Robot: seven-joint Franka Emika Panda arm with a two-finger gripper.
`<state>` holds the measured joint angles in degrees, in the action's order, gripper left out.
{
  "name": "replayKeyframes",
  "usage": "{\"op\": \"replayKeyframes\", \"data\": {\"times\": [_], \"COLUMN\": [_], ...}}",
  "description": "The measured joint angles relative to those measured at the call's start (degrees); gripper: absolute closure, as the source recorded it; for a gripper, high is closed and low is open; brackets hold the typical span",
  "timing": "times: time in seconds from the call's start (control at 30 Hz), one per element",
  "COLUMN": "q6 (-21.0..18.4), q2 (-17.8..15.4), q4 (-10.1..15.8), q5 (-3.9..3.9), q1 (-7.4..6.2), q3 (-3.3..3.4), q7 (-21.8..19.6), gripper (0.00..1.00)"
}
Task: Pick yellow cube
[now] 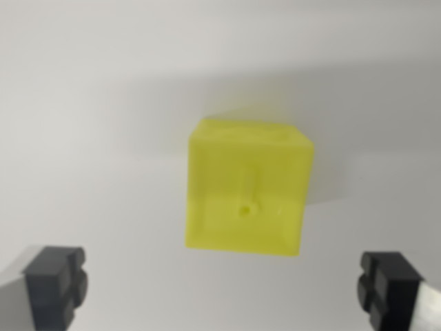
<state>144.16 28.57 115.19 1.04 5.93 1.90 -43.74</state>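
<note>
A yellow cube (248, 187) rests on a plain white surface (96, 103), near the middle of the wrist view and slightly blurred. A small dimple marks its near face. My gripper (222, 286) is open, its two black fingertips standing far apart at the bottom corners of the view. One fingertip (56, 281) shows at the wrist view's left, the other at the wrist view's right. The cube lies between and beyond them, touching neither.
A soft grey shadow (344, 103) falls across the white surface behind and to the right of the cube.
</note>
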Motion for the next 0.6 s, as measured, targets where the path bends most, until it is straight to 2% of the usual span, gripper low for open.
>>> {"op": "replayKeyframes", "data": {"times": [0.6], "q6": [3.9], "q2": [5.6], "q4": [-1.4], "q5": [0.75], "q1": [0.77], "q3": [-0.01], "q7": [0.7], "gripper": [0.0]}}
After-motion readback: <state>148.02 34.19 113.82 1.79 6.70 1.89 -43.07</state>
